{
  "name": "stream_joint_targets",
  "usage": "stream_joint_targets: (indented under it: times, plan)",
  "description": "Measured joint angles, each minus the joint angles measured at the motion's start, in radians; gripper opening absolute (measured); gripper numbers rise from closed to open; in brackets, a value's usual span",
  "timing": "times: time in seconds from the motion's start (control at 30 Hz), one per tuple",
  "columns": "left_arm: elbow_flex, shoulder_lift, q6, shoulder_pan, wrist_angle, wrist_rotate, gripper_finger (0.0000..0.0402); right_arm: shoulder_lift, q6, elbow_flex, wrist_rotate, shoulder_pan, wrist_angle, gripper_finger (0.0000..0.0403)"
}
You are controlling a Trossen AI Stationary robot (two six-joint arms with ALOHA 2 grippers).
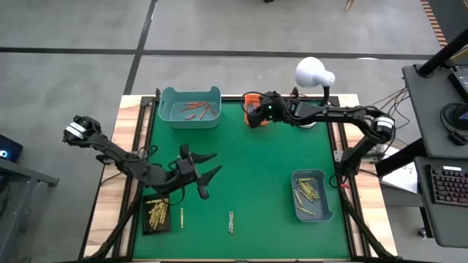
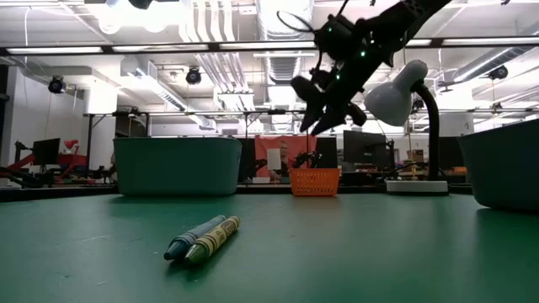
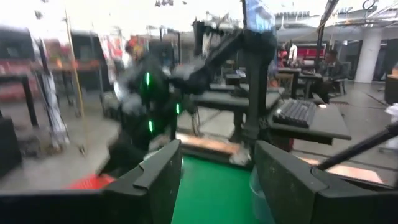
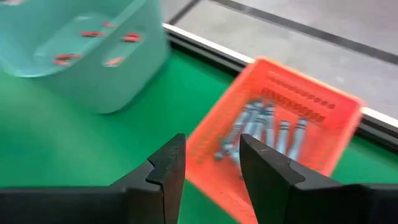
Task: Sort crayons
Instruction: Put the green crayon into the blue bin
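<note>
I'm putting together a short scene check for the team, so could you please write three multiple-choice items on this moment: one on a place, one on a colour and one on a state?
1. Where is the right claw?
A. Above the orange basket at the table's far edge
B. Over the black tray
C. Inside the teal bin

2. What colour are the crayons in the teal bin at the far left?
A. Yellow
B. Blue-grey
C. Orange-red

3. How does the right claw stand?
A. Shut on a crayon
B. Open and empty
C. Shut on the basket's rim

Answers:
1 A: the high view shows it reaching over the basket.
2 C: the high view shows orange-red crayons lying in that bin.
3 B: the right wrist view shows its fingers apart with nothing between them, above blue-grey crayons in the basket.
</note>
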Motion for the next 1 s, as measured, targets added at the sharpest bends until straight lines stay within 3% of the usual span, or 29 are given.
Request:
stream_joint_targets:
  times: [0.17,0.37,0.47,0.6,1.0]
  plan:
    - [0.038,0.000,-0.354,0.000,-0.322,0.003,0.0186,-0.048,-0.012,0.000,-0.060,0.049,0.000,0.0142]
    - [0.224,0.044,-0.983,0.000,-1.113,0.087,0.0180,-0.107,-0.051,0.000,-0.063,0.144,0.007,0.0131]
    - [0.325,0.110,-1.220,-0.006,-1.421,0.156,0.0178,-0.129,-0.062,0.000,-0.057,0.186,0.008,0.0127]
    - [0.433,0.225,-1.390,-0.015,-1.661,0.277,0.0178,-0.148,-0.076,0.000,-0.055,0.230,0.009,0.0125]
    - [0.734,0.629,-1.644,-0.039,-2.178,0.702,0.0178,-0.154,-0.107,0.000,-0.054,0.294,0.010,0.0121]
